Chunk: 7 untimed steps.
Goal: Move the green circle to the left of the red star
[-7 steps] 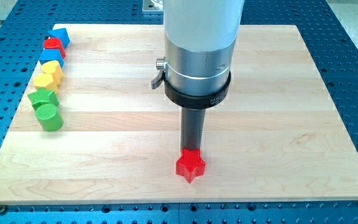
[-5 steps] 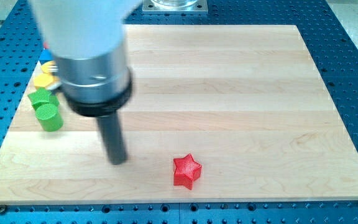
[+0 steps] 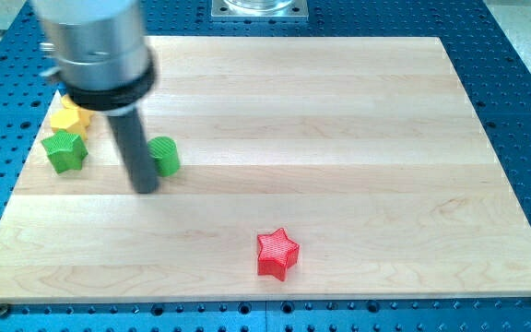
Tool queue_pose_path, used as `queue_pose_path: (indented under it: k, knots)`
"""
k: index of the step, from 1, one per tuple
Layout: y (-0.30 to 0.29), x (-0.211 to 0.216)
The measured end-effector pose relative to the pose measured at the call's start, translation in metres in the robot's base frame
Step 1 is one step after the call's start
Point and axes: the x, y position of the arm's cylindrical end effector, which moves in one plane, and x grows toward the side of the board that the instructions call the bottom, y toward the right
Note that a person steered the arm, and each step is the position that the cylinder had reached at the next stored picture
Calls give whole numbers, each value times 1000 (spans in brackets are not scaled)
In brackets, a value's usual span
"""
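Green circle (image 3: 165,155) sits near the tabletop's (image 3: 358,138) left edge, my tip (image 3: 146,189) touching its left side; there is no claw, only the rod. The red star (image 3: 277,254) lies well apart near the bottom edge, with a green star (image 3: 64,150) and a yellow block (image 3: 68,117) by the left edge.

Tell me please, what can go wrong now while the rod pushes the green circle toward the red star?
My tip sits at the left edge of the green circle, slightly below it, so the round block may slip off toward the view's top. The red star lies far off; an overshoot could knock it.
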Motion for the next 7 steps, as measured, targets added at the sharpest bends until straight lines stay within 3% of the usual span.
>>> queue_pose_path:
  k: [1,2,3,4,5,6,7]
  knots:
    - [-10,-41]
    - [65,-58]
    - [92,25]
    - [109,46]
    - [110,23]
    - [147,23]
    - [121,43]
